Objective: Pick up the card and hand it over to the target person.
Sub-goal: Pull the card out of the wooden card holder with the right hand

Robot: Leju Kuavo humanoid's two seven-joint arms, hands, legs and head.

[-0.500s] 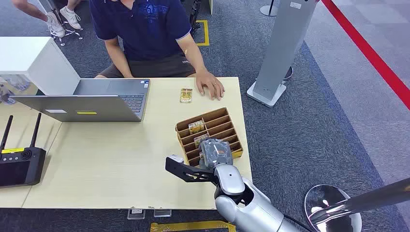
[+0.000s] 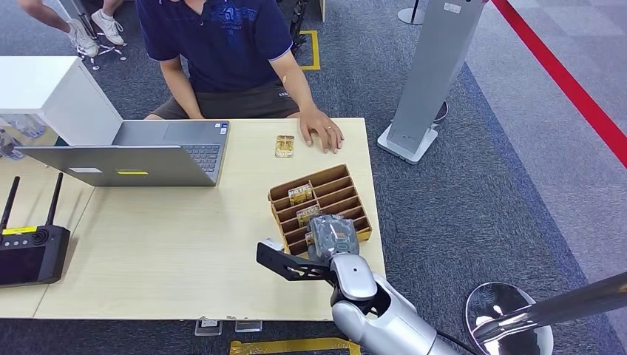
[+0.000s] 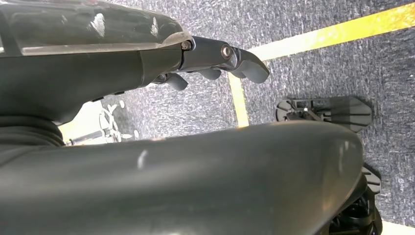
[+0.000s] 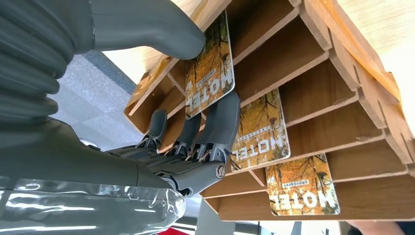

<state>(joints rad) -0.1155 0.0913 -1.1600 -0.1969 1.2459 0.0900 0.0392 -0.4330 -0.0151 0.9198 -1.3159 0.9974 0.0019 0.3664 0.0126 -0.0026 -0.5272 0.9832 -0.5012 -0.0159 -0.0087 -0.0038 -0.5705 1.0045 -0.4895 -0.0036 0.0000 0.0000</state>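
My right hand (image 2: 332, 235) hangs over the near end of the wooden card rack (image 2: 334, 175) at the table's right side. In the right wrist view its thumb (image 4: 147, 24) and fingers (image 4: 222, 122) reach around a yellow hotel card (image 4: 210, 73) that still stands in its slot in the rack (image 4: 313, 54). Two more hotel cards (image 4: 259, 129) (image 4: 301, 191) stand in slots further along. The person's hand (image 2: 323, 134) rests on the table's far edge beside another card (image 2: 284, 146). My left hand (image 3: 210, 61) hangs over the floor with nothing in it.
An open laptop (image 2: 140, 154) stands at the table's far left, and a black remote controller with antennas (image 2: 29, 251) sits at the near left. The person sits behind the table. A grey post base (image 2: 407, 140) stands on the carpet right of the table.
My right hand has edged slightly right and nearer over the rack. The person's hand and the card on the table have not moved.
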